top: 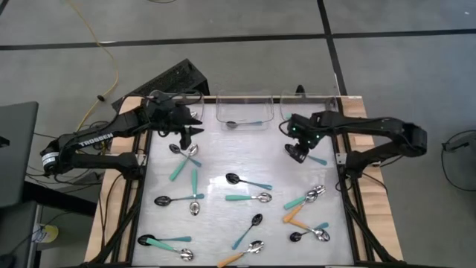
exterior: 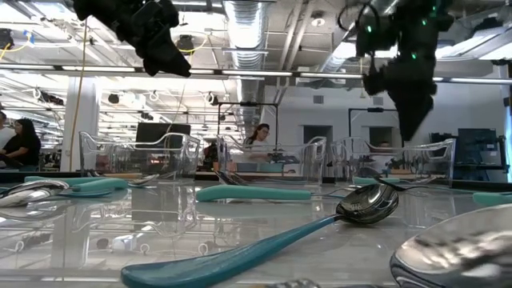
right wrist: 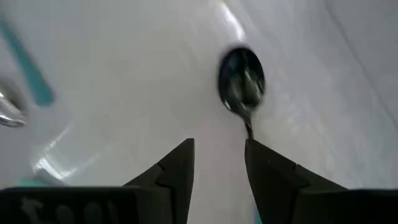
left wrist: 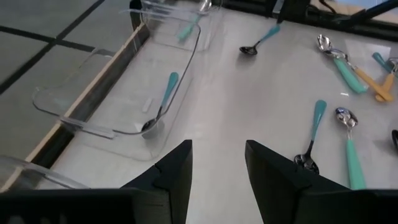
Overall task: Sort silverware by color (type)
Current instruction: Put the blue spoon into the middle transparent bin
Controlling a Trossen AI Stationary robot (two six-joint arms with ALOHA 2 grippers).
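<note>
Sorting in progress, taken with the middle clear bin (top: 243, 112) as landmark. That bin, at the table's far edge, holds one teal-handled spoon (top: 244, 123); most other spoons lie scattered on the white tabletop (top: 223, 160) nearer the camera side.

The right gripper (top: 297, 151) hangs close over the table just right of the middle bin and slightly nearer, its fingers parted and holding nothing. A black-bowled teal spoon (right wrist: 242, 79) lies directly ahead of the fingertips. Its bowl points away from the gripper; its handle runs back toward the gap between the fingers, roughly in line with the gripper's reach. This spoon appears to be the next pick, and the right arm is clearly the nearer one.

The left gripper (top: 186, 134) hovers just left of the middle bin, also open and empty, above a pair of crossed spoons (top: 184, 152).
</note>
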